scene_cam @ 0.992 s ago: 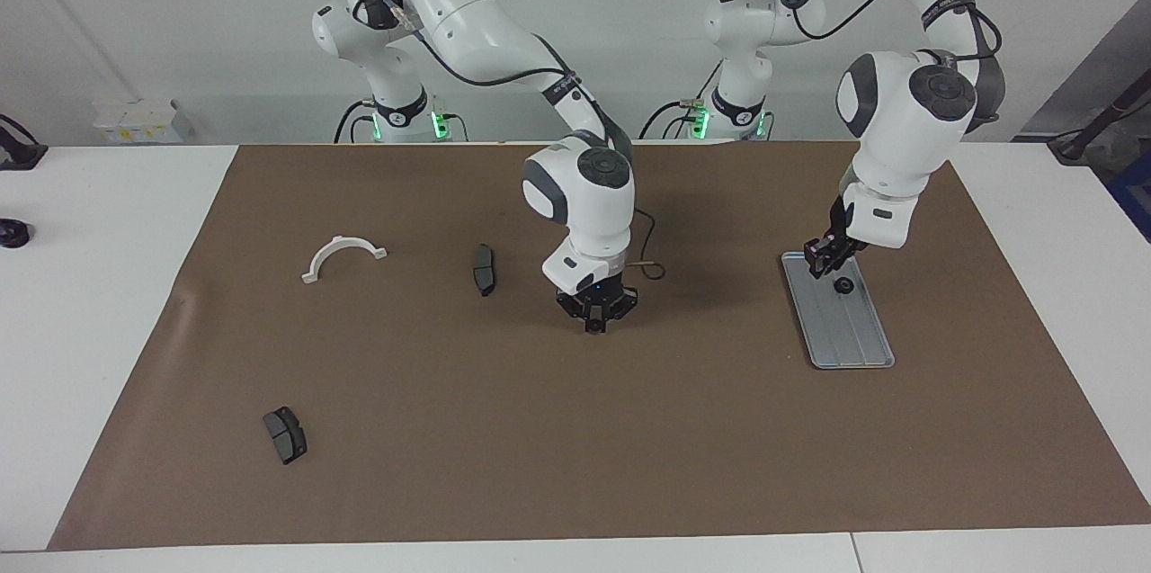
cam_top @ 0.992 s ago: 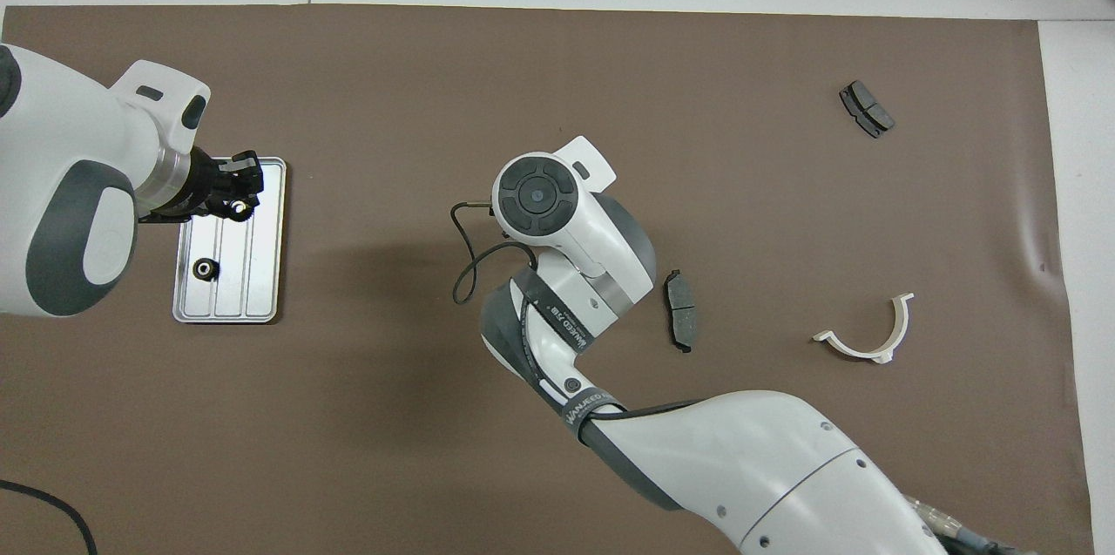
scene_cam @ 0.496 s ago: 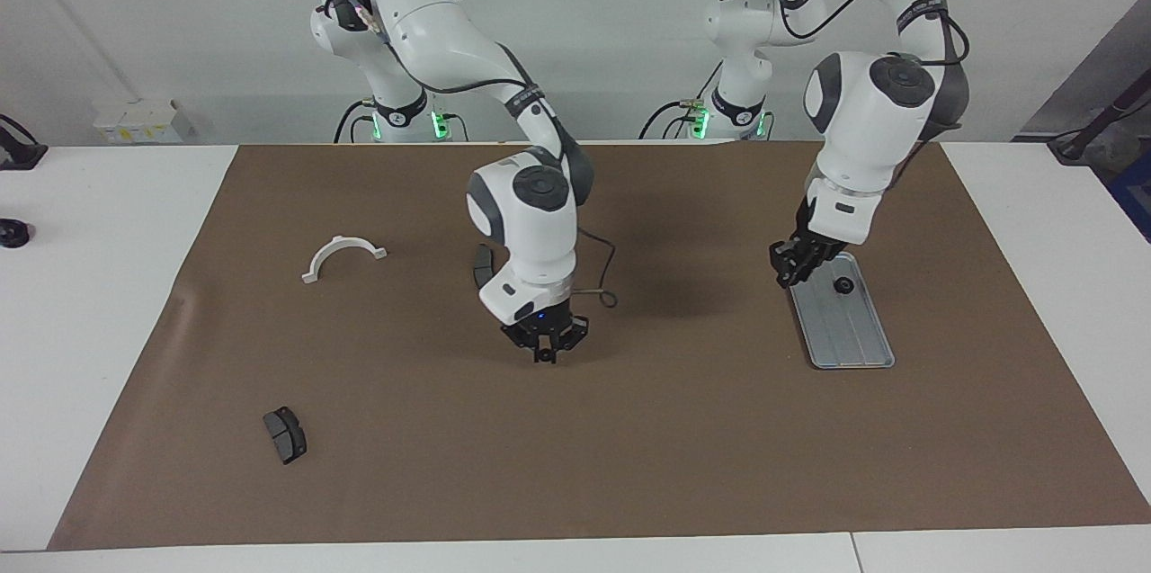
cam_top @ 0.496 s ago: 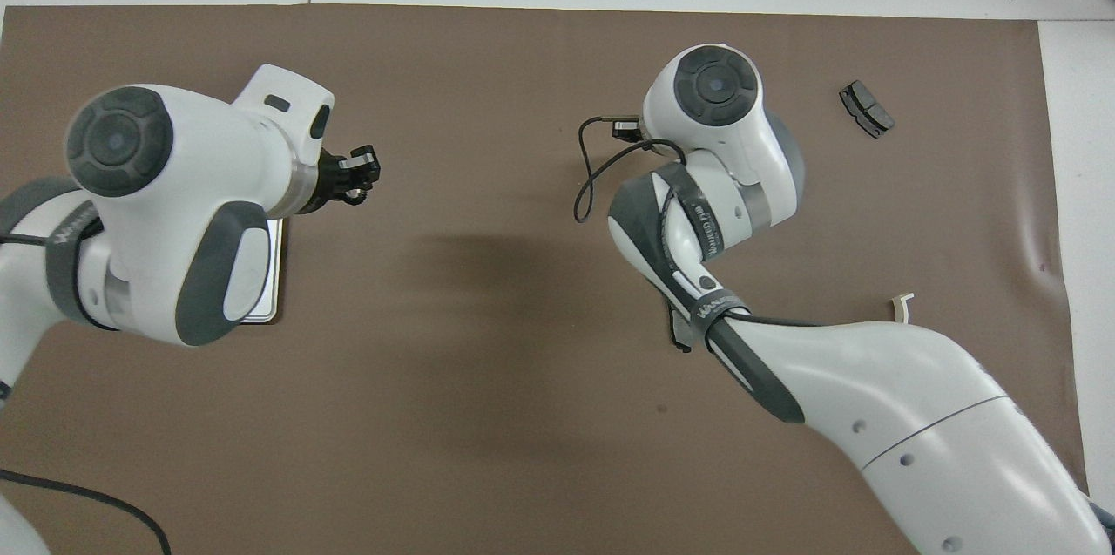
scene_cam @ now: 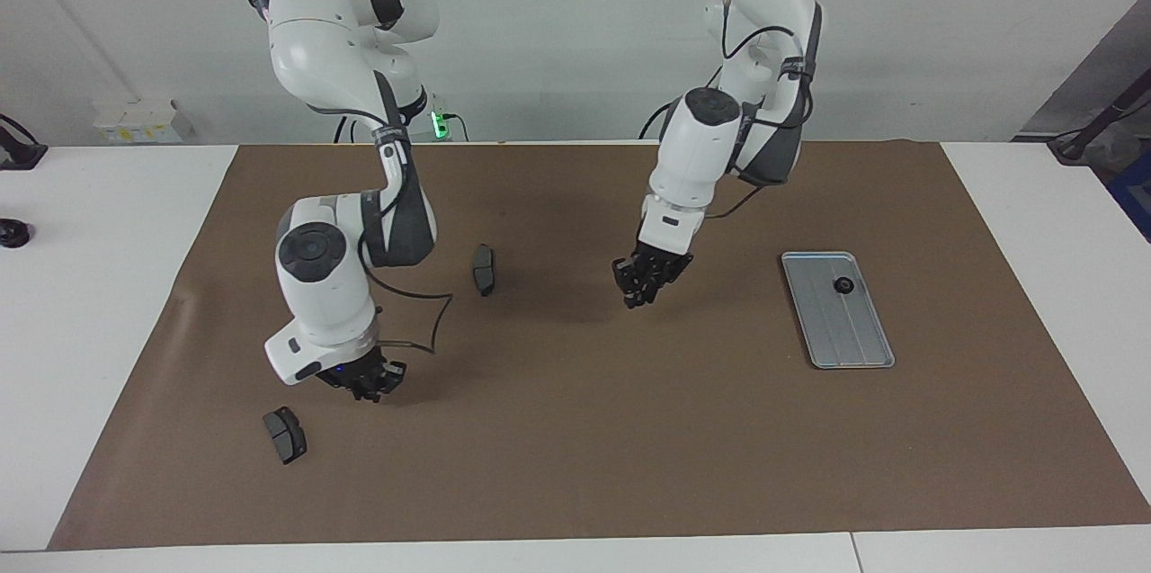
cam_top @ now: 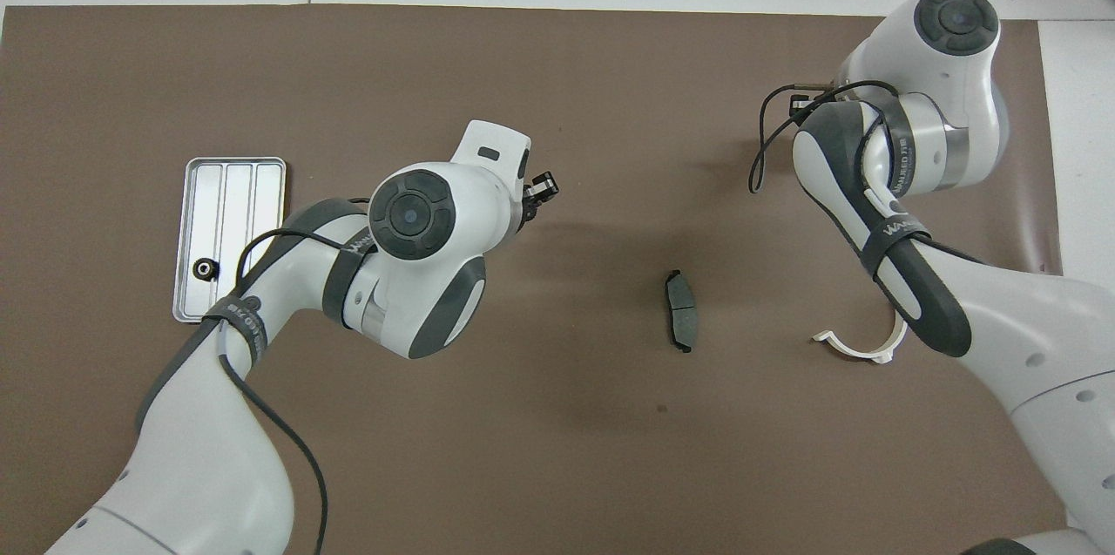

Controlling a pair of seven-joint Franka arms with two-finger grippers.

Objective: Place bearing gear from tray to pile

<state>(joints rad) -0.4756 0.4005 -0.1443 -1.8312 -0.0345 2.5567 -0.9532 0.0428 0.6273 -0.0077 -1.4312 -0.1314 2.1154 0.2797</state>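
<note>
The left gripper [scene_cam: 640,285] is raised over the bare middle of the brown mat [scene_cam: 575,447]; whether its fingers hold anything cannot be told. The right gripper [scene_cam: 367,386], fingertips a little apart, is held low beside a dark grey brake pad [scene_cam: 284,434]. One small black ring-shaped gear [scene_cam: 843,285] lies on the flat silver-grey ridged metal tray [scene_cam: 850,339] toward the left arm's end of the table. A second brake pad [scene_cam: 484,269] lies mid-mat.
</note>
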